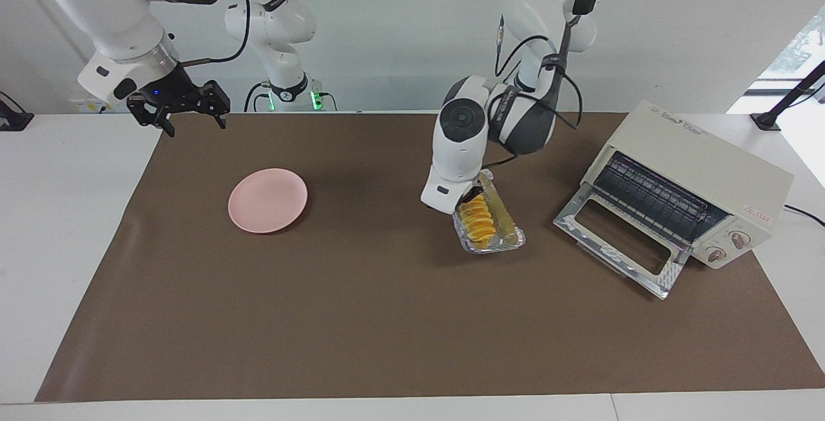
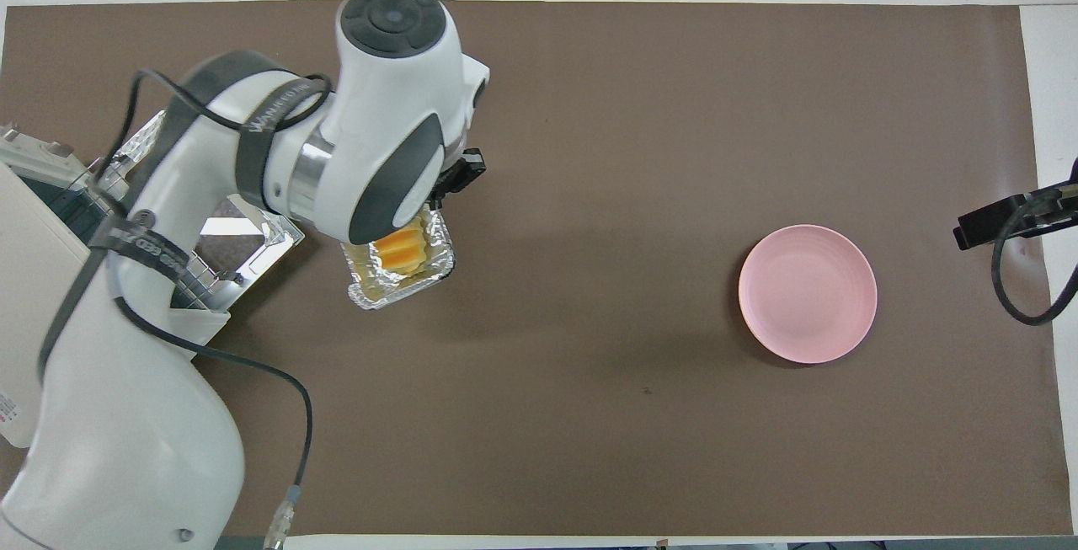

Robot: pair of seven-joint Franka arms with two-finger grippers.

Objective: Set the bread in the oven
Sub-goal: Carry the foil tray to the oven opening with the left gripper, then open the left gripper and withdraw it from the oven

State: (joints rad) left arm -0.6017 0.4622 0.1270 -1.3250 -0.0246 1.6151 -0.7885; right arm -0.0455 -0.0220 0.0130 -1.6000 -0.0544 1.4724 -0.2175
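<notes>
The bread (image 1: 478, 218), a ridged yellow-orange loaf, lies in a crinkled silver foil tray (image 1: 509, 235) held above the brown mat, beside the oven's open door. It also shows in the overhead view (image 2: 402, 252), with the tray (image 2: 396, 291) partly under my left hand. My left gripper (image 1: 468, 200) is closed on the tray's end nearer the robots, over the loaf's end; the hand hides its tip. The cream-white oven (image 1: 696, 163) stands at the left arm's end of the table, its glass door (image 1: 619, 240) dropped open and the wire rack showing. My right gripper (image 1: 193, 118) waits open and empty above the mat's edge.
A round pink plate (image 1: 267, 200) lies on the mat toward the right arm's end; it also shows in the overhead view (image 2: 807, 293). The brown mat (image 1: 361, 318) covers most of the white table. The oven's power cord (image 1: 805, 213) trails off past the oven.
</notes>
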